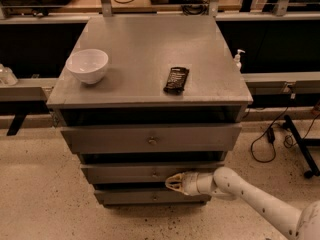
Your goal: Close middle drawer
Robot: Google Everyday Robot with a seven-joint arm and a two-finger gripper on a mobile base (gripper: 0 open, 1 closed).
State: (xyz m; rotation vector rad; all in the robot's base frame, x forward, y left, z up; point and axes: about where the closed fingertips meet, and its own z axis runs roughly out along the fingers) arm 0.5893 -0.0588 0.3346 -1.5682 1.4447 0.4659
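The grey cabinet (150,59) has three drawer fronts. The middle drawer (115,173) is a low wide front with a small round knob (155,173). It stands slightly out, with a dark gap above it. My gripper (171,182) comes in from the lower right on a white arm (250,194). Its tan fingertips meet in a point, empty, against the lower edge of the middle drawer front, just right of the knob.
A white bowl (87,65) and a dark snack bar (176,79) lie on the cabinet top. The taller top drawer front (150,138) and the narrow bottom front (130,196) flank the middle one. Cables (267,139) and a stand leg (302,149) lie on the floor at right.
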